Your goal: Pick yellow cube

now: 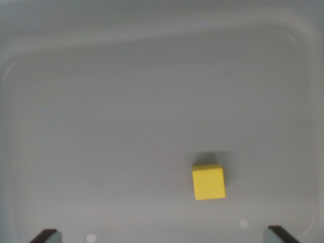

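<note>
A small yellow cube [208, 181] rests on the floor of a grey tray [152, 101], right of centre and low in the wrist view. Only the tips of my gripper's two fingers show at the bottom edge, the left fingertip [45, 236] and the right fingertip [281, 235]. They stand far apart, so the gripper [163, 236] is open with nothing between its fingers. The cube lies just above the line joining the tips, closer to the right one, and touches neither.
The tray's raised rim [304, 45] curves round the top and both sides of the view. A faint shadow falls just behind the cube. Two small pale spots [91, 237] mark the tray floor near the bottom edge.
</note>
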### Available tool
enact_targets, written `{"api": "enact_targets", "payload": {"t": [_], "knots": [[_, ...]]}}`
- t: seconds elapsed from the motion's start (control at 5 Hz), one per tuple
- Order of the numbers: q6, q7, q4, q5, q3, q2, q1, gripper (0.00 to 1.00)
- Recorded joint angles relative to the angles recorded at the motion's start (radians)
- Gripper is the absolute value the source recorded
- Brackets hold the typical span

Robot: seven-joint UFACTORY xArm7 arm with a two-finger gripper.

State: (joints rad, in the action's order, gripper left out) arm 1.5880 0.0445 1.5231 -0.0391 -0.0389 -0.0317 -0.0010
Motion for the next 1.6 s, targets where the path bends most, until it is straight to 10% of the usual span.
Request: {"api": "enact_targets", "payload": {"t": [1.6], "knots": [[-0.021, -0.009, -0.017, -0.0022, -0.003, 0.006, -0.0002, 0.0]]}}
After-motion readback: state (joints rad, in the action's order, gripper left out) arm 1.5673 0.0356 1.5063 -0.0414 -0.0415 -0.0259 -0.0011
